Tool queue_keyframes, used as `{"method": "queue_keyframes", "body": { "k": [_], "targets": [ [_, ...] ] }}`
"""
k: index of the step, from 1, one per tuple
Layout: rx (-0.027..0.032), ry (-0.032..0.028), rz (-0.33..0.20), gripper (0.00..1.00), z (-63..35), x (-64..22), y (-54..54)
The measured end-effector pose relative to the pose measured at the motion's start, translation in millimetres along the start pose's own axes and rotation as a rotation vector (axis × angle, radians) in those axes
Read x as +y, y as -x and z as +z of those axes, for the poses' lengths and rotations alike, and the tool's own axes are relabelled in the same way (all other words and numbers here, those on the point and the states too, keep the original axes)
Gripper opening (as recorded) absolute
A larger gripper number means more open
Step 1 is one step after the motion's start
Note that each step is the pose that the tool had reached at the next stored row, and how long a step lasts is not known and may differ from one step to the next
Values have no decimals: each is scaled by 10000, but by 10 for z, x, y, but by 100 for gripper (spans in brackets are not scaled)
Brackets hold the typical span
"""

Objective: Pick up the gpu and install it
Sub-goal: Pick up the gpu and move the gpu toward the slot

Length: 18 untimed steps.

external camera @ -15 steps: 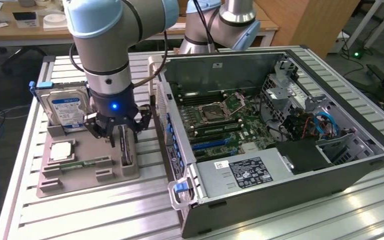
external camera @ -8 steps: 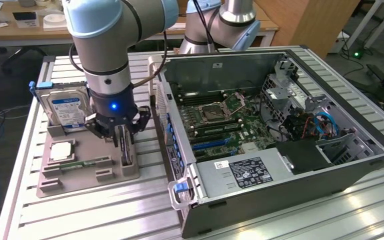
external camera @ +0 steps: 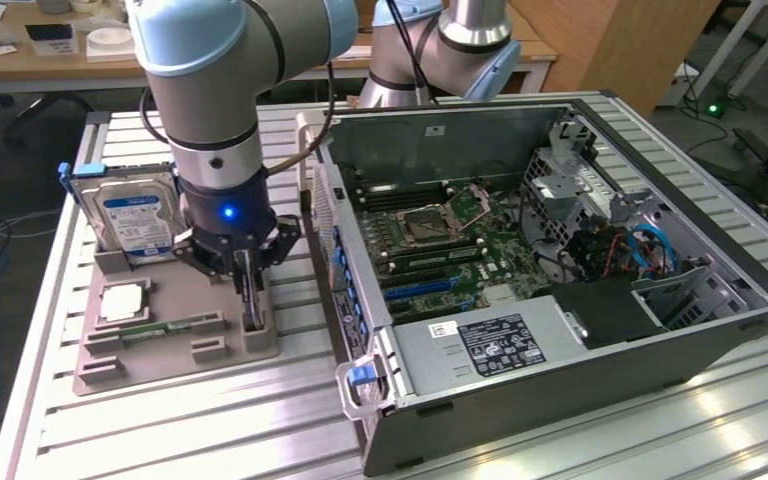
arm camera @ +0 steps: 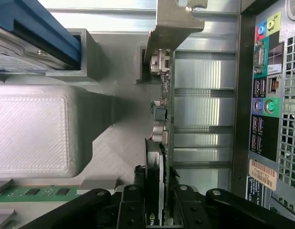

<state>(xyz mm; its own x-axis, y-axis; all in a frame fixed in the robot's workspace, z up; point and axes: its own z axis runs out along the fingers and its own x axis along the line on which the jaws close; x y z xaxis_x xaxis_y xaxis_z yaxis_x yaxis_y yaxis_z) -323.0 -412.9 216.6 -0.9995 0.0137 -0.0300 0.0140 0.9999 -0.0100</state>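
Note:
The gpu (arm camera: 160, 119) stands on edge in a slot of the grey holder tray (external camera: 157, 365), a thin dark card with its grey metal end bracket (arm camera: 173, 24) at one end. My gripper (arm camera: 156, 193) has come straight down over it, and its black fingers (arm camera: 133, 210) stand at both faces of the card, part open, not yet shut on it. In the exterior view the gripper (external camera: 248, 300) reaches into the tray's slot nearest the computer, hiding most of the card. The card still sits in the tray.
The silver hard drive (external camera: 137, 215) with a blue label stands at the tray's back. A processor (external camera: 124, 300) and the green memory stick (external camera: 171, 327) lie in front of it. The open computer case (external camera: 518, 350) with its motherboard (external camera: 451, 240) lies on the exterior view's right, its port panel (arm camera: 264, 95) close beside the gpu.

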Motion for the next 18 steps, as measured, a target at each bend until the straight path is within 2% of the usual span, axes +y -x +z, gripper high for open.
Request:
{"method": "queue_keyframes", "body": {
  "k": [1,18],
  "targets": [
    [-1,-2,2,29,1,0,1],
    [-3,-14,9,27,-6,1,13]
  ]
}}
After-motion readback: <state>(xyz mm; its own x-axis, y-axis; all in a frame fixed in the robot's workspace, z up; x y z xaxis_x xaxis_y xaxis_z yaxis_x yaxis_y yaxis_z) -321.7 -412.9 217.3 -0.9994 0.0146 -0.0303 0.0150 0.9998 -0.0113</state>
